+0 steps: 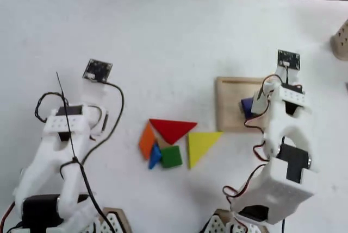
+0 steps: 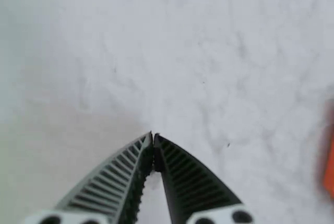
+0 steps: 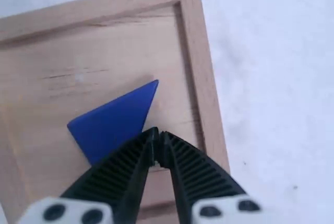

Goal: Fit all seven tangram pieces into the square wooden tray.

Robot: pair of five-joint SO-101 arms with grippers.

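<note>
Bench (image 1: 163, 37): plain white. Square wooden tray (image 1: 228, 102): pale tan with darker grain streaks. Large triangle (image 3: 112, 119) in the tray: deep blue.

Pieces on the bench:
- red triangle (image 1: 173, 128)
- yellow triangle (image 1: 200, 145)
- orange piece (image 1: 147, 138)
- green square (image 1: 172, 157)
- small blue piece (image 1: 155, 158)

Left claw (image 2: 153, 139): grey, ribbed. Right claw (image 3: 156, 135): black, ribbed. Left arm (image 1: 54, 151) and right arm (image 1: 283, 184): white shells, black motor blocks.

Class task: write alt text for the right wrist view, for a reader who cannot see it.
A blue triangle lies flat inside a wooden tray, close to one side wall. The right gripper, its ribbed black jaws shut, hangs just over the triangle's edge. The tray sits on a white table.
</note>
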